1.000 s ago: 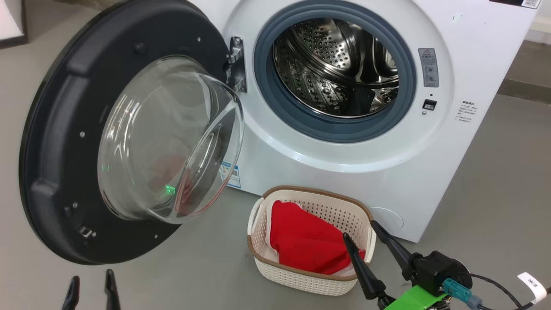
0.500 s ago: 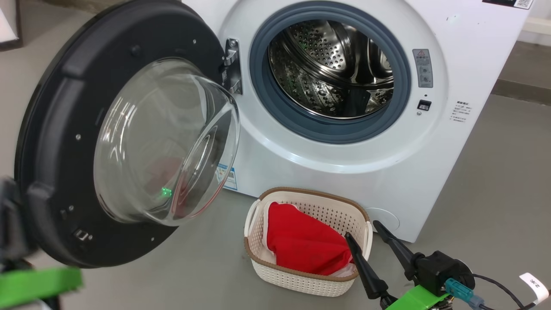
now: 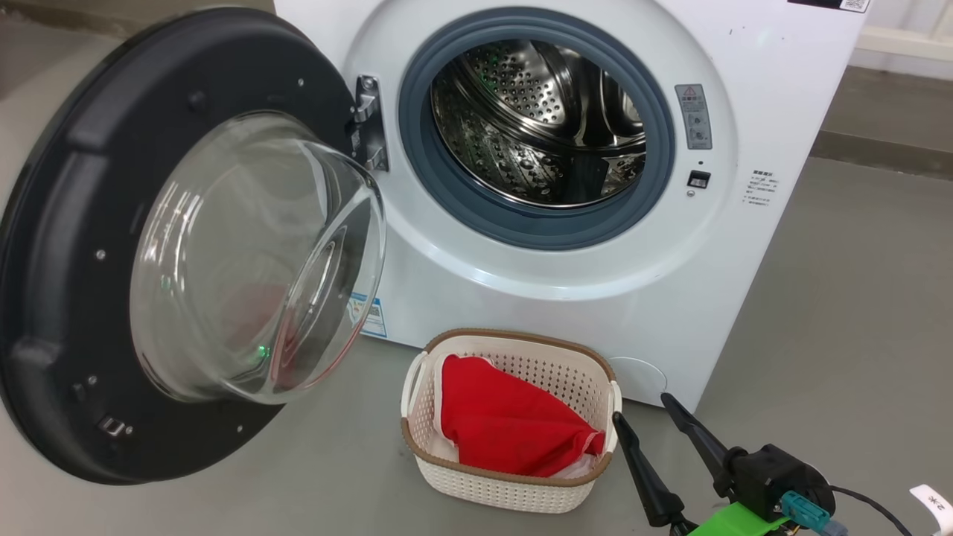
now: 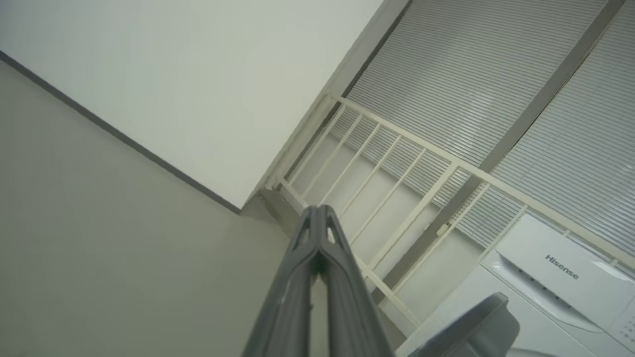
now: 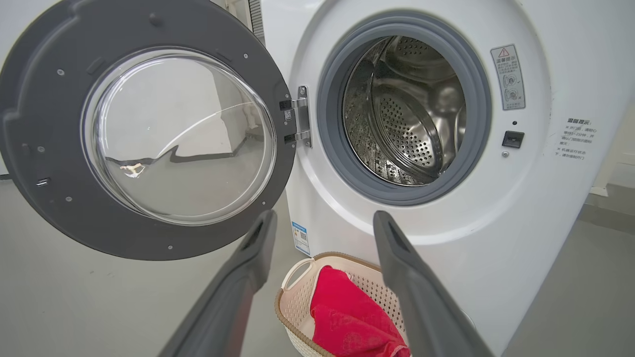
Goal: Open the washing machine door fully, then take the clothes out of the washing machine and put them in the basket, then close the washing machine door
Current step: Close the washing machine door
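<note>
One basket (image 3: 495,494) of clothes (image 3: 506,426), just left of right end effector (image 3: 642,408)

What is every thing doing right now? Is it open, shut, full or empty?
washing machine door: wide open
washing machine: drum looks empty
clothes: lying in the basket
basket: upright, holding the clothes
left tool: shut, holding nothing
right tool: open, holding nothing

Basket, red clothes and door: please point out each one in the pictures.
Basket (image 3: 506,493), head view, front wall.
Red clothes (image 3: 514,435), head view, middle of the fabric.
Door (image 3: 52,223), head view, left part of black rim.
</note>
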